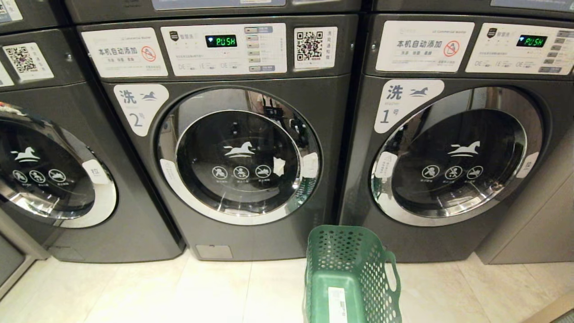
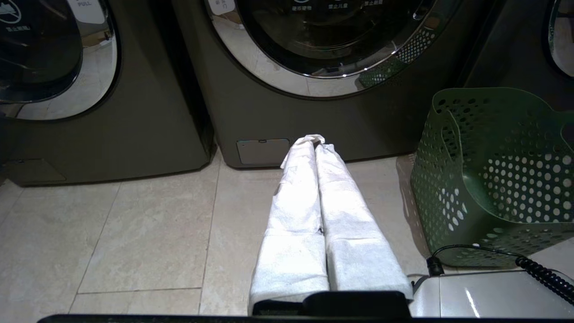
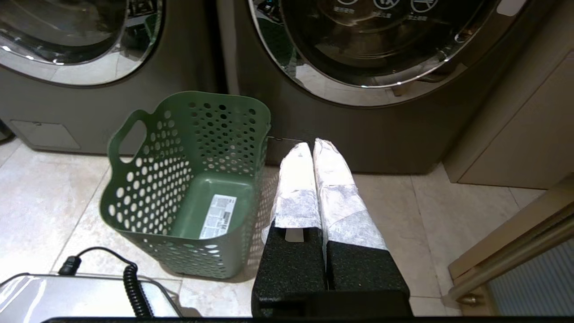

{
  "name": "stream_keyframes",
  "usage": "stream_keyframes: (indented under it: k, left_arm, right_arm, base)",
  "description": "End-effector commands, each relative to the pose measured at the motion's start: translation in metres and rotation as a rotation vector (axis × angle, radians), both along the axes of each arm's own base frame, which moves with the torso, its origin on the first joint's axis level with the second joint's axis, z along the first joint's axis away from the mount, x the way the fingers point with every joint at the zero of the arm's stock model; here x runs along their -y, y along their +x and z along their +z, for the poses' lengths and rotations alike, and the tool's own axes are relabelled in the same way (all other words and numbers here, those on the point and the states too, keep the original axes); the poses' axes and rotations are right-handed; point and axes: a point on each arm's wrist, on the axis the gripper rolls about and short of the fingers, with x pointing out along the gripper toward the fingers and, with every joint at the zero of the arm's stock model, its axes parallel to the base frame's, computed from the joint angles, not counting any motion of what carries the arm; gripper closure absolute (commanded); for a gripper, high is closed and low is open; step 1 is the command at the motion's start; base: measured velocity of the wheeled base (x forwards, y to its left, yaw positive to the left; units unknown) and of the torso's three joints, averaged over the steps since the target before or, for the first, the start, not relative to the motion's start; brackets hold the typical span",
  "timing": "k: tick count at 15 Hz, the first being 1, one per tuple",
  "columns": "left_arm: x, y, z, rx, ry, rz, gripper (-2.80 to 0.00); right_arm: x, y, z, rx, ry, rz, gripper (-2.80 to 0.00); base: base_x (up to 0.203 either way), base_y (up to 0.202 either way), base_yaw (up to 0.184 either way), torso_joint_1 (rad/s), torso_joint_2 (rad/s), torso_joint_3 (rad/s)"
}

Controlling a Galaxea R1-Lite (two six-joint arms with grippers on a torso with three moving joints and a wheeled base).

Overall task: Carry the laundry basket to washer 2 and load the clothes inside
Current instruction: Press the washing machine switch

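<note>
On floor before washer 2 (image 1: 240, 154), just right of its closed door, green laundry basket (image 1: 350, 273) stands upright, only a white label inside, no clothes visible. Left tool (image 2: 316, 142) pressed together, empty, low facing washer 2. Right tool (image 3: 311, 146) pressed together, empty, right of basket.

In front of me, washer 2 (image 1: 237, 152) fills the frame's middle with its round door (image 1: 240, 154) closed. The green basket (image 1: 350, 273) stands on the tiled floor (image 1: 179, 291) at lower centre, empty.
</note>
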Motion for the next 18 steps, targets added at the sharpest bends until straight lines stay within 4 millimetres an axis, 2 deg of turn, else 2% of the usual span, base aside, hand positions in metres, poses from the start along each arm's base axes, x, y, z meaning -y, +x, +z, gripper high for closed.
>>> stream_keyframes:
  k: [1,14,18]
  left_arm:
    - [0.0,0.0,0.0,-0.001,0.001,0.0,0.0]
    - [0.0,0.0,0.0,0.0,0.004,-0.002,0.0]
    - [0.0,0.0,0.0,-0.001,0.002,-0.002,0.0]
  right_arm:
    - [0.0,0.0,0.0,-0.001,-0.001,0.001,0.0]
    - [0.0,0.0,0.0,-0.001,0.001,0.001,0.0]
    - [0.0,0.0,0.0,-0.001,-0.001,0.001,0.0]
  base:
    - [0.0,-0.197,-0.001,0.002,0.0,0.002]
    - [0.0,-0.191,0.001,0.002,0.0,0.003]
    - [0.0,-0.046,0.001,0.0,0.0,0.0]
